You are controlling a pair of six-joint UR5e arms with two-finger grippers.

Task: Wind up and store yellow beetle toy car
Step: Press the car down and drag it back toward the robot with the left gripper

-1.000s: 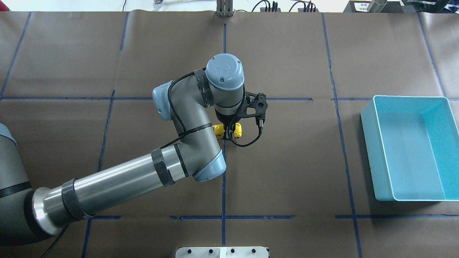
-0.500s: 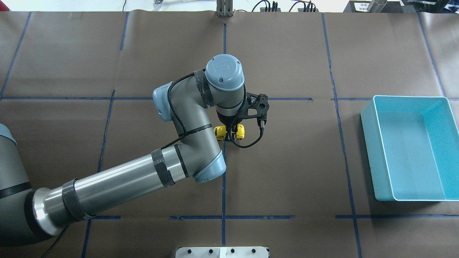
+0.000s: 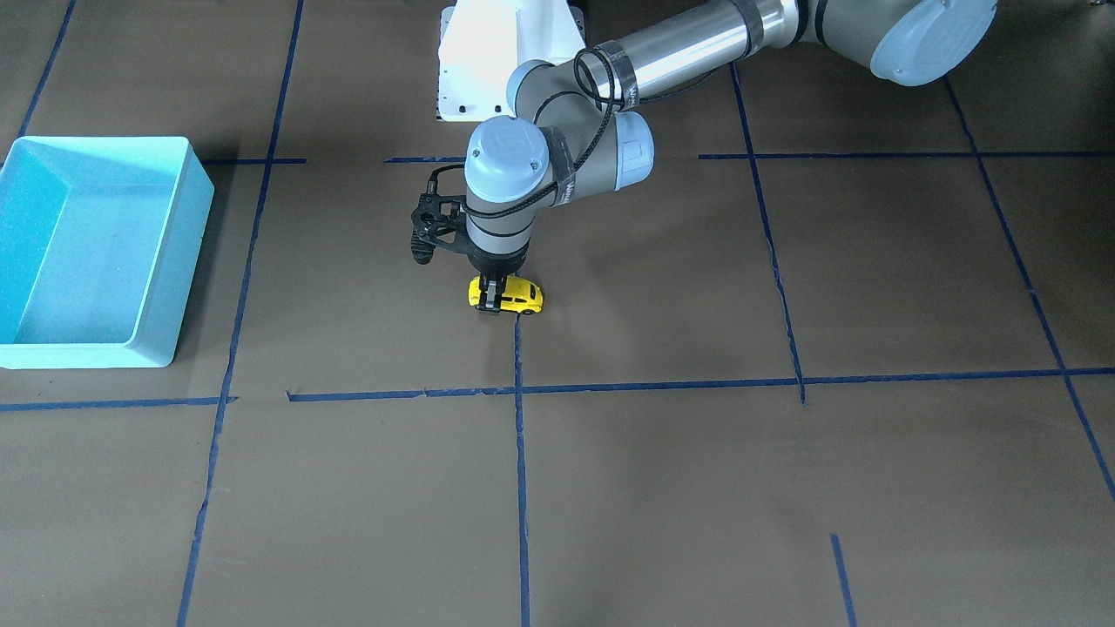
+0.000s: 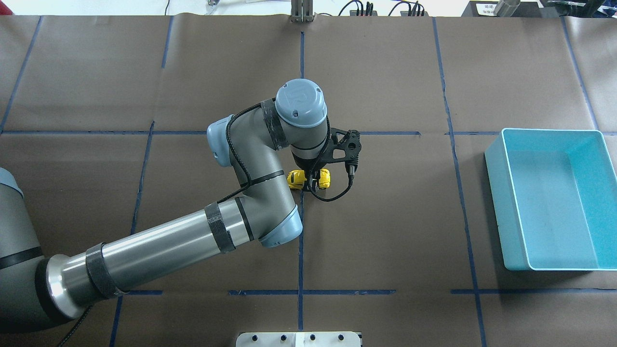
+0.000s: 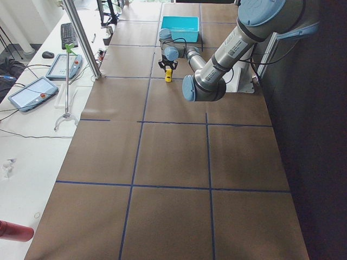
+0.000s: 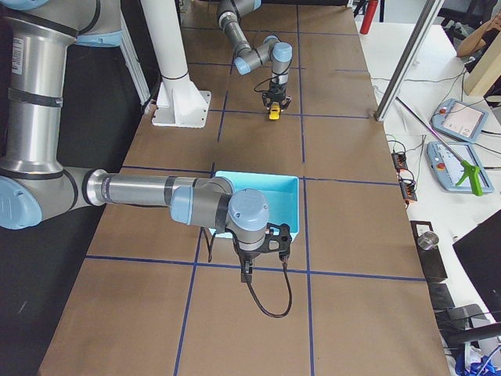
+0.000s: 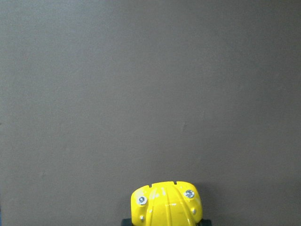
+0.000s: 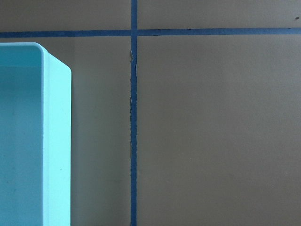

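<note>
Centrally, left jaws: pointing straight down, pinching the yellow toy car across its middle. This grip is judged to keep the wheels pressed to the worktop for a pull-back wind. Car: apparently wheels down, on a blue tape line near mid-worktop. Turquoise bin: well apart, toward the robot's right, judged the storage place. Right jaws: waiting just beside the bin's corner; whether spread or pressed together cannot be told.
</note>
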